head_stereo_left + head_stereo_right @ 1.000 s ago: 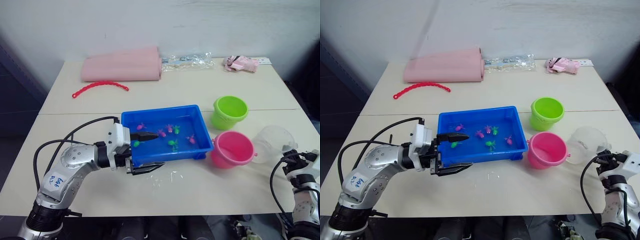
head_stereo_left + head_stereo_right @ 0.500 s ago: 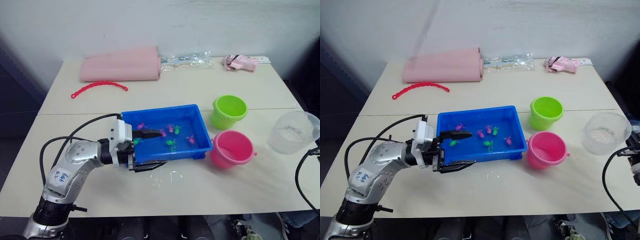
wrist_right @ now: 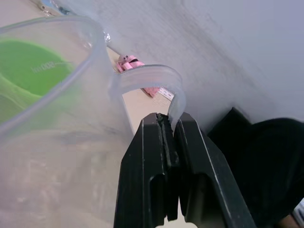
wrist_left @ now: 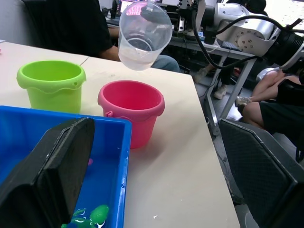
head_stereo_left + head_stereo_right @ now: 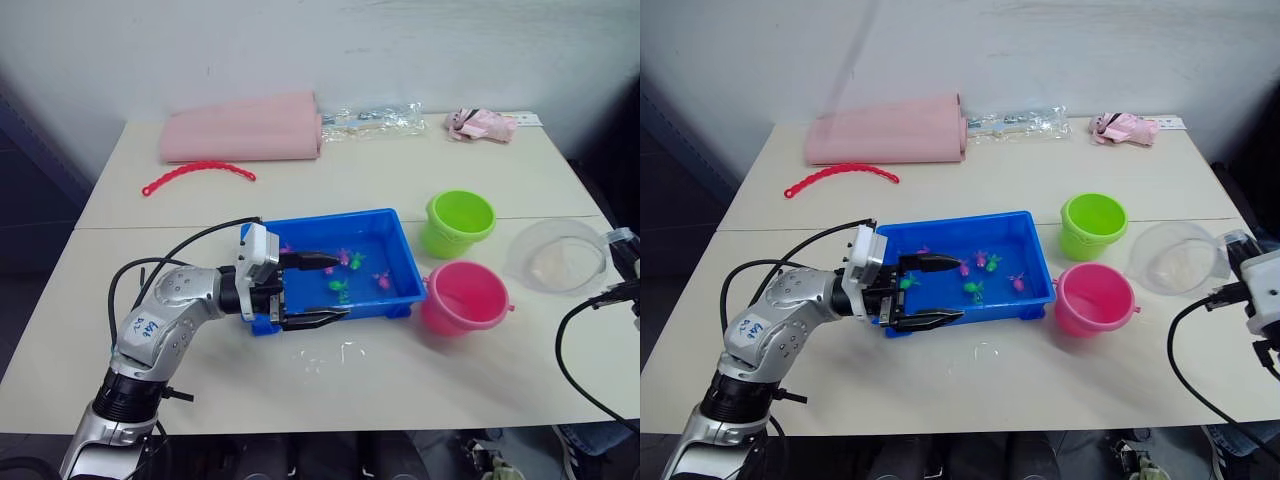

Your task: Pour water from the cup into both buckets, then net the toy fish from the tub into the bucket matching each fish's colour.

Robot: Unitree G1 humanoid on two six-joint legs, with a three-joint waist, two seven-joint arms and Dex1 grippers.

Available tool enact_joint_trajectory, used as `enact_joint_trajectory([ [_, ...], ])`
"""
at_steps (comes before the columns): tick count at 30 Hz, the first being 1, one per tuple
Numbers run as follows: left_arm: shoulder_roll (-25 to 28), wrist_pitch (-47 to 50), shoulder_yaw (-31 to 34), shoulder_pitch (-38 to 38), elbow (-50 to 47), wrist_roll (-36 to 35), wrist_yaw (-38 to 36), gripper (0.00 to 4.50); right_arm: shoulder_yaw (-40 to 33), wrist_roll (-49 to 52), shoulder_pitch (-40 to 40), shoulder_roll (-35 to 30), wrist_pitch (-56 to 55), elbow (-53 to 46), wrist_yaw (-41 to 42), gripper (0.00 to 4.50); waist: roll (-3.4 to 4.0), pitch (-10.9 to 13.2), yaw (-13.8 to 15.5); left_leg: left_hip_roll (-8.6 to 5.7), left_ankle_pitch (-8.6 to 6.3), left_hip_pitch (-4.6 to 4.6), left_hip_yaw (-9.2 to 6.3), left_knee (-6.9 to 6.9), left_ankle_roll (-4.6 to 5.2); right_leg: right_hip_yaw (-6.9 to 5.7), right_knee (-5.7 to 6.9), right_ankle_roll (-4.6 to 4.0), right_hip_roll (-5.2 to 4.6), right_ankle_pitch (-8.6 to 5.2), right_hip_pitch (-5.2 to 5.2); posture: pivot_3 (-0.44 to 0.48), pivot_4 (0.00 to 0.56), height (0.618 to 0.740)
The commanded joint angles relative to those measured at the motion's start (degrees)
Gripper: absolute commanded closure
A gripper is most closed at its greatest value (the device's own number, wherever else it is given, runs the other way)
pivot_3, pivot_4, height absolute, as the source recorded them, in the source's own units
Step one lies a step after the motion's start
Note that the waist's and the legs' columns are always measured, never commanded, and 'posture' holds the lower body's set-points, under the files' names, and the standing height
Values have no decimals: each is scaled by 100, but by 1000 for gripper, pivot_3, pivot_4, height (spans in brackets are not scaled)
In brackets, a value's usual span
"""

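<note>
The right gripper (image 3: 167, 124) pinches the handle of the cup (image 5: 556, 257), held tilted in the air at the right edge of the frame, right of the pink bucket (image 5: 464, 297); the green bucket (image 5: 459, 222) stands just above it; the left gripper (image 5: 322, 290), fingers spread, straddles the near wall of the tub (image 5: 400, 238) at centre; fish (image 5: 341, 287) lie inside.

Left arm (image 5: 165, 320): silver-grey rounded metal shells, black ribbed joint ring near base, white sticker with blue handwriting. Black cables loop from forearm to white wrist block. Left tool (image 5: 312, 290): two long black tapered fingers. Right arm (image 5: 1265, 290): white wrist housing, thin black cable curving below. Right tool (image 3: 171, 128): two glossy black flat-faced fingers.
</note>
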Motion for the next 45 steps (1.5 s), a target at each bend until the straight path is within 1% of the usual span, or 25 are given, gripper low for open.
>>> enact_joint_trajectory([
  [1, -68, -136, -41, -145, 49, 62, -112, 0, 33, -609, -44, -208, -637, -217, -185, 4475, 0, 0, 1, 0, 1, 0, 2, 0, 1, -2, 1, 0, 0, 0, -1, 0, 150, 740],
  [8, -235, -469, -177, -209, 149, 294, -223, 0, 148, -1417, -62, -294, -1338, -2, -470, 4475, -7, 4, 1, 0, 8, -1, 6, 2, -3, -4, 1, 0, 1, 0, -3, 0, 150, 740],
  [15, -350, -557, -224, -180, 172, 412, -209, 0, 239, -2160, -102, -324, -1795, 156, -867, 4475, -8, 5, -2, 0, 12, 0, 5, 4, -4, -3, 4, 0, 0, 0, -3, 0, 150, 740],
  [22, -407, -586, -221, -124, 149, 459, -172, 0, 301, -2662, -157, -303, -2103, 265, -1271, 4475, -8, 5, -5, 1, 13, -1, 4, 4, -5, -2, 5, 0, 0, 0, -3, 0, 150, 740],
  [30, -422, -575, -196, -103, 130, 489, -150, 0, 396, -2844, -158, -300, -2247, 449, -1475, 4475, -8, 5, -10, 1, 15, 0, 3, 6, -5, 0, 6, 0, 0, 0, -2, 0, 150, 740],
  [35, -403, -556, -169, -101, 126, 479, -144, 0, 396, -2415, -164, -123, -2058, 538, -1423, 4475, -8, 5, -10, 1, 15, 0, 3, 8, -4, 0, 6, 0, 0, 0, -1, 0, 150, 740],
  [37, -378, -542, -144, -90, 119, 466, -149, 0, 372, -1935, -191, 16, -1798, 576, -1282, 4475, -8, 5, -10, 2, 15, 0, 0, 8, -4, 0, 6, 0, 0, 0, 1, 0, 150, 740],
  [42, -309, -512, -52, -60, 121, 429, -152, 0, 315, -134, -245, 417, -1008, 520, -650, 4475, -8, 5, -14, 3, 15, 0, -8, 14, -3, 0, 6, 0, 0, 0, 8, 0, 150, 740],
  [44, -280, -504, -14, -52, 130, 422, -164, 0, 181, 87, -189, 433, -767, 423, -595, 4475, -8, 5, -15, 3, 15, 0, -13, 16, -2, 0, 6, 0, -1, 0, 11, 0, 150, 740],
  [45, -267, -492, 13, -45, 126, 415, -154, 0, 80, 375, -210, 459, -582, 403, -541, 4475, -8, 5, -14, 3, 15, -1, -13, 17, -2, 0, 7, 0, -1, 0, 11, 0, 150, 740],
])
